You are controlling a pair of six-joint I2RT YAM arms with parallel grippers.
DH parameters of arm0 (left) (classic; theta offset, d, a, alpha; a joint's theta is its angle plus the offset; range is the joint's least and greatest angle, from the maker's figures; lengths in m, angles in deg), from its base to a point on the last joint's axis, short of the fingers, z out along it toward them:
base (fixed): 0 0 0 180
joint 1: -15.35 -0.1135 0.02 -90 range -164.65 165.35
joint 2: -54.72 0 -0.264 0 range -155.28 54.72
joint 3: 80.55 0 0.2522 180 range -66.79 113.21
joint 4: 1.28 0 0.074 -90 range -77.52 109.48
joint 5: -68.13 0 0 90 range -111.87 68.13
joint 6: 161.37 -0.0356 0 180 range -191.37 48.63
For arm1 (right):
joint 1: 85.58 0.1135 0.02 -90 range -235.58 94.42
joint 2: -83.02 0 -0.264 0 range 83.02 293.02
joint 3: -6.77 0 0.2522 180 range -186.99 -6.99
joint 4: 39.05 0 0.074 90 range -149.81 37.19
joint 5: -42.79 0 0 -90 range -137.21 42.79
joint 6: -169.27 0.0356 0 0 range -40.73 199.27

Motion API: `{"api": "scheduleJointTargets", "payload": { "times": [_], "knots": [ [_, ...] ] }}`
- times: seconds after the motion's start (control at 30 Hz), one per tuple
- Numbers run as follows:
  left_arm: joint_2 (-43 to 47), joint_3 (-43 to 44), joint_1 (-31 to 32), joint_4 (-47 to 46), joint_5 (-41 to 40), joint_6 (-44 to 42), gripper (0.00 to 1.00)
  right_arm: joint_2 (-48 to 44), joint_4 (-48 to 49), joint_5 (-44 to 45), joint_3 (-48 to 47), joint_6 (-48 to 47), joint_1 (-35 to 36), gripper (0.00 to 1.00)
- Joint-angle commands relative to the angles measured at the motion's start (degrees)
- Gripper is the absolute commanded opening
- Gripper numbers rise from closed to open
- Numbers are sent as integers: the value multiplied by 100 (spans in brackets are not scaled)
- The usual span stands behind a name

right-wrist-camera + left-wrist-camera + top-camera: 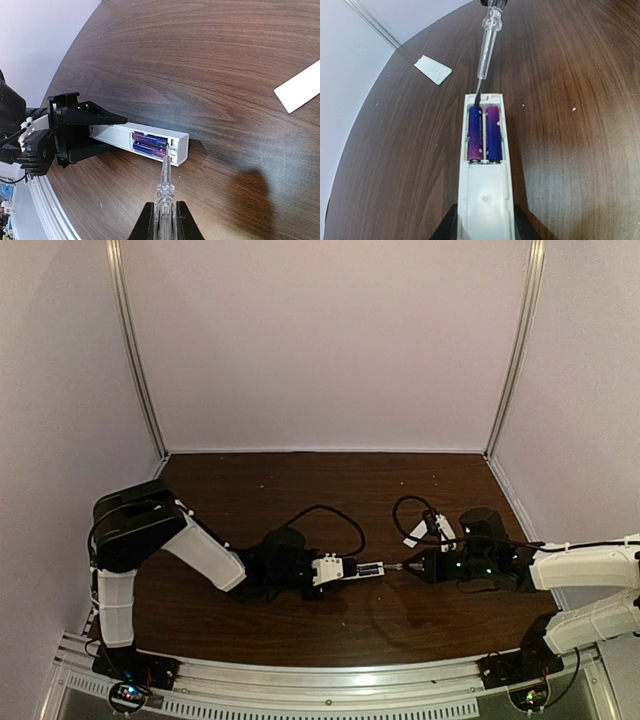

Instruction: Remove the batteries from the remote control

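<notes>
Top cam overhead; wrist cams close, share remote [484, 200].

Near end of remote control [484, 200] being cut off by bottom edge of left wrist view; same end being hidden behind left gripper [124, 134] in right wrist view. Handle top of screwdriver [487, 47] being cropped by upper edge; tip being lost against dark end of batteries [492, 131], contact not being resolved. Body of right gripper [164, 212] being cut by bottom edge. Far end of white strip [299, 93] being clipped by right edge. In top view, batteries being rendered too small to be told apart.
</notes>
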Motion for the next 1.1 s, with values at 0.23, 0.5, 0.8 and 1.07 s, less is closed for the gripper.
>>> {"api": "scheduleJointTargets", "payload": {
  "times": [0.23, 0.5, 0.8, 1.07],
  "knots": [
    [-89, 106, 115, 222, 526, -50, 0, 440, 784, -1514, 206, 274, -434, 0],
    [-86, 116, 121, 247, 522, -58, 0, 791, 1050, -1885, 314, 462, -784, 0],
    [-101, 115, 108, 252, 535, -58, 0, 1155, 1712, -2265, 494, 896, -986, 0],
    [-94, 124, 112, 287, 526, -67, 0, 1409, 2429, -2556, 712, 1541, -1207, 0]
  ]
}}
